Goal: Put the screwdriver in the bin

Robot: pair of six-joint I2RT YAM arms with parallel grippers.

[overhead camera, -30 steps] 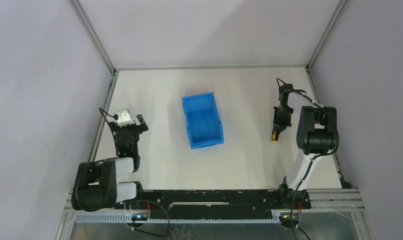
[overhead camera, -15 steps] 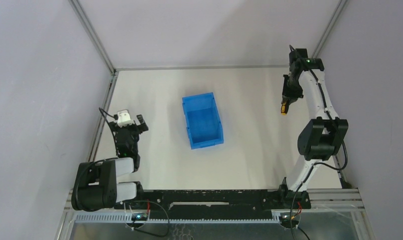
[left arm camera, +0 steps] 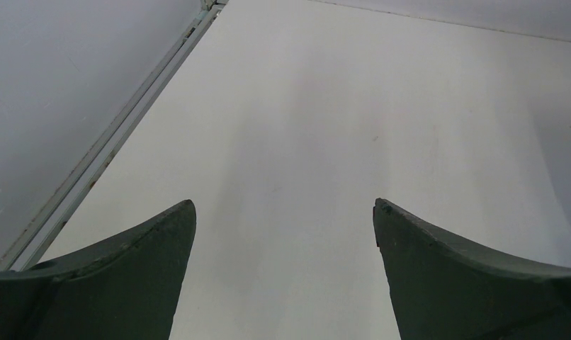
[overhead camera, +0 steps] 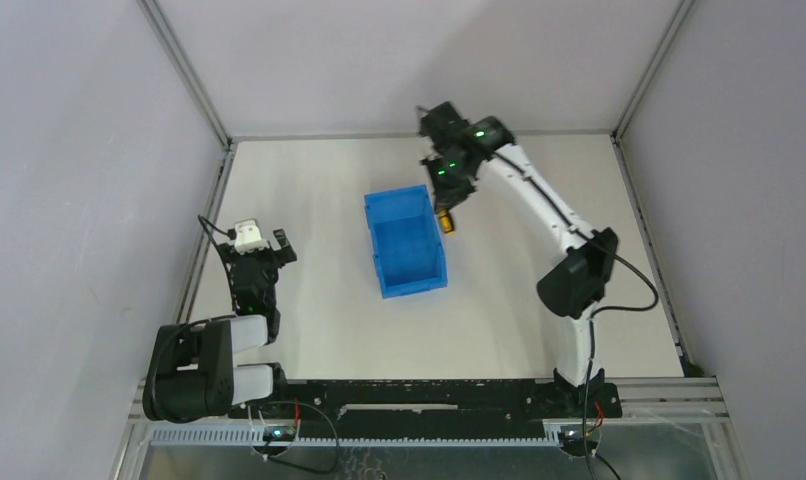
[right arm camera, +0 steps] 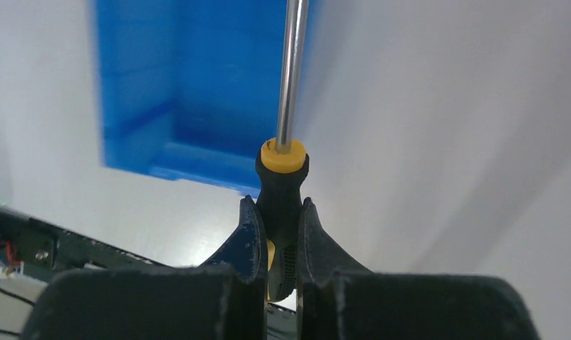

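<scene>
Nearest your bases, the left end effector [left arm camera: 283, 212] sits low over the bare tabletop [overhead camera: 319, 200]. Its fingers are spread wide with nothing between them, so you can leave it parked.

Past it, mid-tabletop, the bin [overhead camera: 372, 245] stands upright and empty, its lower lip facing you.

Farthest out, the right end effector [right arm camera: 279, 212] is clenched on the black handle of the screwdriver [right arm camera: 281, 166]. The tool hangs in the air at the bin's right wall, close to the far corner. In the wrist view its shaft runs along that wall's edge.

The tool looks to be over the rim rather than squarely over the opening, so the drop is not ready yet. To finish well:
- Carry it to your left until handle and shaft both sit over the blue floor.
- Keep the shaft running along the bin's long side so it fits between the end walls.
- Lower it inside the walls, and only then release. Letting go from high up risks a bounce off the rim.

By count: one screwdriver, one bin, two end effectors.
</scene>
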